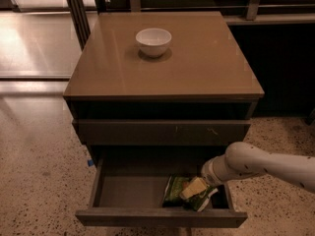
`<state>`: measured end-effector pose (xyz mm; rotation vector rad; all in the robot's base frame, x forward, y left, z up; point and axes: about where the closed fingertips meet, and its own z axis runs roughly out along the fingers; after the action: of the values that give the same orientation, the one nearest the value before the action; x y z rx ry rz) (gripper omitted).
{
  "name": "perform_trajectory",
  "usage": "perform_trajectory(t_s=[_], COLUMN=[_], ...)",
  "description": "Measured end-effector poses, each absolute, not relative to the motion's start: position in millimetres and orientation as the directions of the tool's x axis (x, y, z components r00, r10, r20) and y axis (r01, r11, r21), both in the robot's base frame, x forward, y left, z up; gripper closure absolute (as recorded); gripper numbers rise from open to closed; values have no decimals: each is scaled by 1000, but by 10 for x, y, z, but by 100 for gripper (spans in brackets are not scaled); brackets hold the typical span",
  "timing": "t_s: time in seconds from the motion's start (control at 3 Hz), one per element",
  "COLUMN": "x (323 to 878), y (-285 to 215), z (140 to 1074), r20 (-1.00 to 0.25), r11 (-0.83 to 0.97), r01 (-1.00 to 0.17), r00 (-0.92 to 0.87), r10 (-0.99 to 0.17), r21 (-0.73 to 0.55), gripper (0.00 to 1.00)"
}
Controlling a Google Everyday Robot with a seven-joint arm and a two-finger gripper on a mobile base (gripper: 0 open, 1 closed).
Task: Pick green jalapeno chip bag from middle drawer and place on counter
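Note:
The green jalapeno chip bag (pixel 175 190) lies crinkled on the grey floor of the open middle drawer (pixel 128 191), toward its right side. My white arm reaches in from the right, and the gripper (pixel 195 188) is down inside the drawer, right on the bag, with pale fingers (pixel 193 186) over it. The bag rests low in the drawer. The glossy tan counter (pixel 206 63) tops the cabinet above.
A white bowl (pixel 153 41) stands near the back middle of the counter. A closed drawer front with small pale scratches (pixel 162 132) sits just above the open drawer. Speckled floor lies on both sides; dark posts stand at the back left.

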<state>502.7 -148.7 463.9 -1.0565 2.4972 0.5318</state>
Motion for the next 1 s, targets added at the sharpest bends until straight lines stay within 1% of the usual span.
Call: perform_trajectory(t_s=[0.33,1.0], x=[5187,5276], y=[-1511,-1399], z=[4379,3974], r20=[-461,-426], r11=[652,670], r01=[-730,-718], r00=[-659,-675], r10=[-594,-603], r21=[205,191], gripper=[0,0])
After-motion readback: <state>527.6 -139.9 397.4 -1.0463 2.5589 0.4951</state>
